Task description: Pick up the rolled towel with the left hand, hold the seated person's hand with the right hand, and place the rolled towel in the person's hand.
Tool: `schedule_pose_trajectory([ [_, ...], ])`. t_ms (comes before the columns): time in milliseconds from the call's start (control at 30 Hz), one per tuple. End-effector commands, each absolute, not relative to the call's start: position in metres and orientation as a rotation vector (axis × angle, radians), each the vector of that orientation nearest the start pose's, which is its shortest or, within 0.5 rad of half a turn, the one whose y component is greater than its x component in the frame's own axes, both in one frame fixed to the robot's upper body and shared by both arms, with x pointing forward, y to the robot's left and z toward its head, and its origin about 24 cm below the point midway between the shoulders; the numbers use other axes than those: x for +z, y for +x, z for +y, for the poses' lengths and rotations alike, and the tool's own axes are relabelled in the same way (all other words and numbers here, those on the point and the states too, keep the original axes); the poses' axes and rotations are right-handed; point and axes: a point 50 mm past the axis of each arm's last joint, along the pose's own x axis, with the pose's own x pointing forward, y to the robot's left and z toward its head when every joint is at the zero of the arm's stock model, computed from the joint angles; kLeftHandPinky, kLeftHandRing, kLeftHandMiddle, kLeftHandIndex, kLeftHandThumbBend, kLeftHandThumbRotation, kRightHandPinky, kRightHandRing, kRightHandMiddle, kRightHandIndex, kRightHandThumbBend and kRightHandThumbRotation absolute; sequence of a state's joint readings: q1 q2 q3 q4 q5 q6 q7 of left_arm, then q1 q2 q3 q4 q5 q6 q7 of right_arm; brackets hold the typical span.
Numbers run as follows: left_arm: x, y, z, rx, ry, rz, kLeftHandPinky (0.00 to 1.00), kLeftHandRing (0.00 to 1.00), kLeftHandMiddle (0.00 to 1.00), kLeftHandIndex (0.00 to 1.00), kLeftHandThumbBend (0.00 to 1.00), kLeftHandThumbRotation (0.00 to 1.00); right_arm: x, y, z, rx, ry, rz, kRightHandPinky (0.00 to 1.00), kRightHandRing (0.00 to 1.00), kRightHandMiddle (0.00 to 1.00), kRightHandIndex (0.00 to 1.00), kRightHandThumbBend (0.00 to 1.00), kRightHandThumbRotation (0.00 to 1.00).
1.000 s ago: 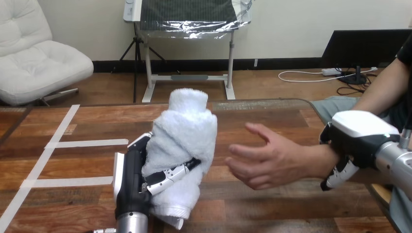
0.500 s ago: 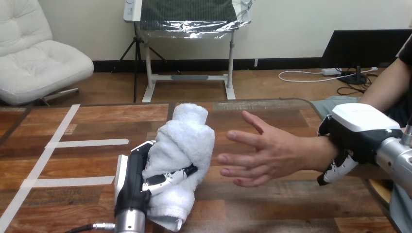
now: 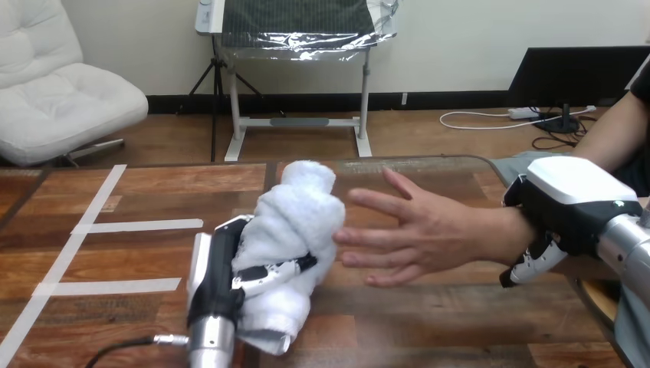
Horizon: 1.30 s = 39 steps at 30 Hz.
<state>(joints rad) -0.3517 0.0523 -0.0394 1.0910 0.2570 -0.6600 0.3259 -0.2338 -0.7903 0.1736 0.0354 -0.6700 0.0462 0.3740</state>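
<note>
A white rolled towel [image 3: 295,226] stands nearly upright over the table, a little left of centre, with my left hand [image 3: 222,272] shut round its lower half. The person's hand [image 3: 406,230] reaches in from the right, palm facing the towel, fingers spread, its fingertips touching or almost touching the towel's right side. My right hand [image 3: 571,207] is shut on the person's wrist, its white back on top and its fingers curled underneath.
White tape strips [image 3: 134,225] mark the wooden table [image 3: 429,322] at the left. The table's far edge runs just behind the towel, and its right corner lies beyond the person's wrist.
My left hand has carried the towel lower and to the right, toward the person's hand. The person's hand has opened from a loose curl to spread fingers and now meets the towel.
</note>
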Motion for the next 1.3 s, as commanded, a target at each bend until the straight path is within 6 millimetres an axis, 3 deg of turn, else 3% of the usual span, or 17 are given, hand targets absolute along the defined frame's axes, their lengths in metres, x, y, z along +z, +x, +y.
schedule_pose_trajectory([
  [0,-0.007,0.304,0.118,-0.008,0.292,-0.089,0.31,0.37,0.43,0.51,0.64,0.04,0.153,0.296,-0.233,0.25,-1.431,-0.054,0.1,0.16,0.24,0.3,0.71,0.0],
  [1267,0.006,0.306,0.047,-0.151,0.278,-0.142,0.3,0.36,0.42,0.51,0.59,0.04,0.155,0.295,-0.228,0.246,-1.433,-0.076,0.1,0.16,0.24,0.31,0.73,0.0],
])
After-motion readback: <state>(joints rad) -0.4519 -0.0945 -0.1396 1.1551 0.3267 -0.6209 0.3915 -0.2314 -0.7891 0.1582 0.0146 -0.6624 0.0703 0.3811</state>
